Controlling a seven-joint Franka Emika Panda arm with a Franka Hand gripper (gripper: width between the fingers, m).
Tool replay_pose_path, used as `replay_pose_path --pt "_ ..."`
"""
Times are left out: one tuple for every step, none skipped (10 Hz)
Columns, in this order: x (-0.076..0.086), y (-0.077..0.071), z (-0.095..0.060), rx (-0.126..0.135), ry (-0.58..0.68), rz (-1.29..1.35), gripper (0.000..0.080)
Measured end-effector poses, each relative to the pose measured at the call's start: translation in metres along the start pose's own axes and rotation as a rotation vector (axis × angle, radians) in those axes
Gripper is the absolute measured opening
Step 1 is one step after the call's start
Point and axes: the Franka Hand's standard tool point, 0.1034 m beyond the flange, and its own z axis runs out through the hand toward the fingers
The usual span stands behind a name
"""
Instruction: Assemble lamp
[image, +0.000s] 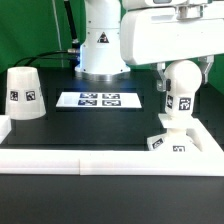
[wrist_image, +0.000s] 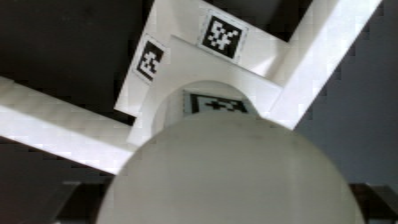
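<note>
The white round-ended bulb (image: 181, 92) stands upright with a square tag on its side. Its lower end rests on the small square base block (image: 170, 138), which sits in the corner of the white ledge at the exterior view's right. My gripper (image: 183, 72) is shut on the bulb's rounded top, one finger on each side. In the wrist view the bulb (wrist_image: 222, 170) fills the middle, and the tagged base block (wrist_image: 187, 60) lies beyond it. The cone shade (image: 25, 93) stands alone at the exterior view's left.
The marker board (image: 98, 99) lies flat in the middle of the dark table. A white ledge (image: 90, 158) runs along the front and turns up the right side (wrist_image: 334, 60). The arm's white body (image: 100, 45) stands behind the marker board.
</note>
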Motion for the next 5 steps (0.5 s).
replay_pose_path --pt "0.0000 0.0000 0.0000 0.001 0.000 0.013 0.0576" --pt "0.0000 0.0000 0.0000 0.001 0.000 0.018 0.0576" --pt "0.0001 0.0001 -0.0001 0.002 0.001 0.082 0.0576" --pt "0.0000 0.0004 -0.0001 0.006 0.002 0.184 0.0576" --pt "0.0004 0.0004 -0.0006 0.008 0.003 0.300 0.0576"
